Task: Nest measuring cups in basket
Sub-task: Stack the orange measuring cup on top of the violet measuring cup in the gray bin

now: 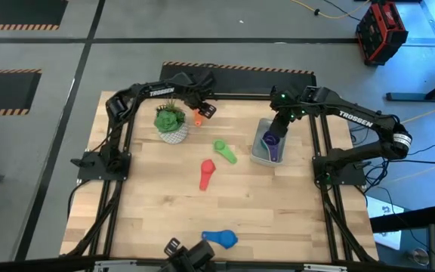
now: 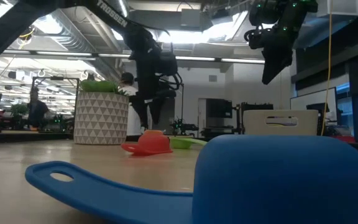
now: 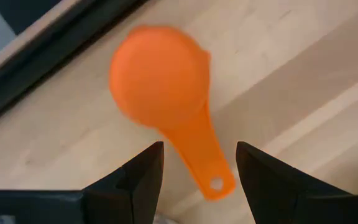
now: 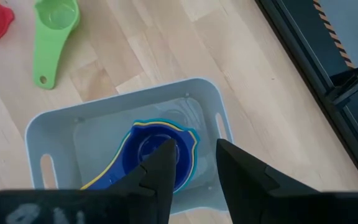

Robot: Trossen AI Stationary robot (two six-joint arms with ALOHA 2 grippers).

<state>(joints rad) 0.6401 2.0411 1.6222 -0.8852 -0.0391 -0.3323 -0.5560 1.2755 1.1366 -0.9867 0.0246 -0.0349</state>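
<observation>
My left gripper (image 1: 202,108) (image 3: 199,146) is open at the table's far side, pointing down over the orange cup (image 3: 157,74) (image 1: 198,119). Its fingers stand on either side of the cup's handle (image 3: 207,168). The cup lies on the wood, bowl away from the gripper. My right gripper (image 1: 272,136) (image 4: 194,146) hangs open above the grey basket (image 4: 55,118) (image 1: 259,155). A nested stack lies in the basket, with a dark blue-purple cup (image 4: 145,152) on top and yellow and teal rims showing. The green cup (image 1: 225,151) (image 4: 55,31), the red cup (image 1: 207,172) (image 2: 148,144) and the blue cup (image 1: 221,239) (image 2: 278,180) lie on the table.
A potted green plant in a white patterned pot (image 1: 171,123) (image 2: 101,115) stands just left of the left gripper. The blue cup lies close to the table's near edge. Bare wood spreads across the table's left and near-right areas. The black frame rail (image 3: 48,59) runs just beyond the orange cup.
</observation>
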